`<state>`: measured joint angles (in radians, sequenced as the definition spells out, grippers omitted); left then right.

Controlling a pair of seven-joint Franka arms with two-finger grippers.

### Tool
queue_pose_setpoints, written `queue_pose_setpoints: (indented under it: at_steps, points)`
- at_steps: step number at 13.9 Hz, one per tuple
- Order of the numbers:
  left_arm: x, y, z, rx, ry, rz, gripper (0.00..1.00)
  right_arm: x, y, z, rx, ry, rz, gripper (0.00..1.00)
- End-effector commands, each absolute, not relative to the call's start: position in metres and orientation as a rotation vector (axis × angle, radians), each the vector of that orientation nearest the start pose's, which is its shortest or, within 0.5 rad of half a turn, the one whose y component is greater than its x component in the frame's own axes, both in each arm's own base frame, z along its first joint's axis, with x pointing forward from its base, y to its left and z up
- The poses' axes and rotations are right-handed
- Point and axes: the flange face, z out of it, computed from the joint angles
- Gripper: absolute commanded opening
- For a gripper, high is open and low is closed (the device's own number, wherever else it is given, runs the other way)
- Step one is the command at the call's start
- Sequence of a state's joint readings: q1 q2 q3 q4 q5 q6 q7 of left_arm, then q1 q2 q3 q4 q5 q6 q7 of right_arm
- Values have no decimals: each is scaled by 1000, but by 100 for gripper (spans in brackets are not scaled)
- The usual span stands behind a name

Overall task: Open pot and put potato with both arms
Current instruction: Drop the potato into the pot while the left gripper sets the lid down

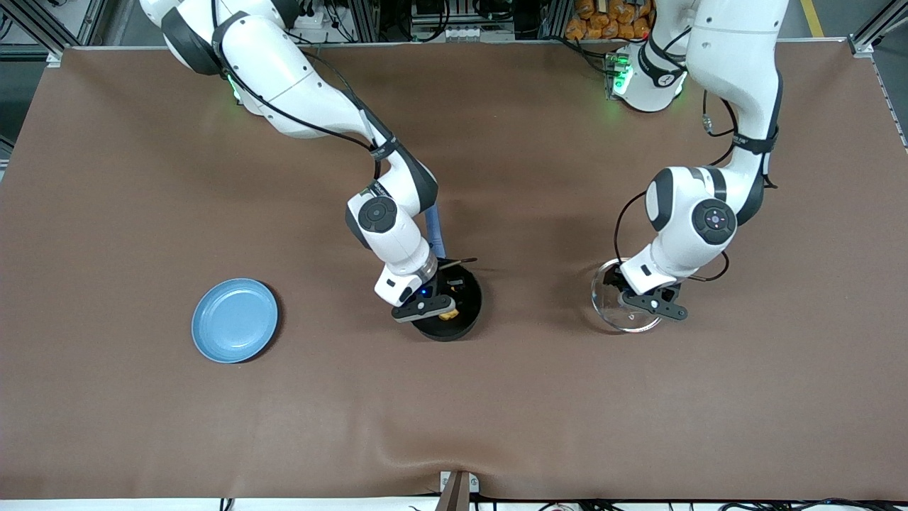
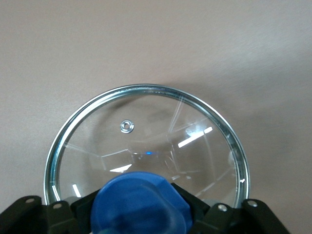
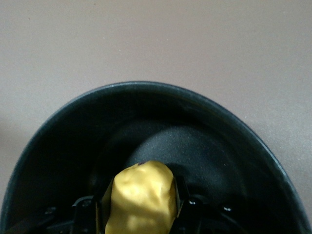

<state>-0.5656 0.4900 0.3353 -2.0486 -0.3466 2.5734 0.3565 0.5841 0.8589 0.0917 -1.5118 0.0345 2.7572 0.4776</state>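
The black pot [image 1: 466, 321] stands open mid-table, its blue handle [image 1: 437, 231] pointing toward the robots' bases. My right gripper [image 1: 441, 304] reaches down into the pot and is shut on the yellow potato [image 1: 448, 314]. In the right wrist view the potato [image 3: 141, 195] sits between the fingers inside the pot's dark bowl [image 3: 219, 146]. My left gripper [image 1: 638, 297] is shut on the blue knob [image 2: 141, 202] of the glass lid [image 2: 146, 131]. It holds the lid [image 1: 608, 312] low over the table toward the left arm's end. I cannot tell whether the lid touches the table.
A flat light-blue plate [image 1: 235, 320] lies on the brown table toward the right arm's end, well apart from the pot. The right arm's forearm stretches over the pot's handle.
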Motion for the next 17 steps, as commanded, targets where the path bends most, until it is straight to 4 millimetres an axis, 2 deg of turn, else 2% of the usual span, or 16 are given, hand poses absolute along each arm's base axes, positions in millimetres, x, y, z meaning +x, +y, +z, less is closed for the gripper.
queue_pose_setpoints:
  at_steps: [1,3,4,5,8,9,12,13,15,16,17]
  points:
    - [589,-129,202,-3155,584,-185,8,594,456,189,-2835,-190,-422,32]
    - [589,-128,200,-3167,589,-188,9,594,457,189,-2832,-188,-422,97]
    - [589,-129,200,-3166,594,-191,27,595,456,193,-2831,-190,-427,100]
    - [590,-130,201,-3164,598,-196,98,596,456,201,-2830,-196,-435,100]
    - [592,-134,209,-3170,594,-214,100,602,450,226,-2828,-177,-439,100]
    - [596,-136,217,-3173,593,-237,100,602,448,233,-2844,-177,-418,100]
    - [602,-142,252,-3189,621,-289,100,606,436,280,-2896,-168,-346,100]
    - [606,-144,274,-3201,641,-303,100,606,428,304,-2920,-152,-307,100]
    - [617,-153,324,-3219,708,-258,100,607,399,362,-2976,-43,-218,100]
    - [622,-158,348,-3211,704,-192,100,613,371,390,-3007,16,-181,100]
    - [628,-157,375,-3193,653,-149,100,617,346,410,-3031,54,-139,100]
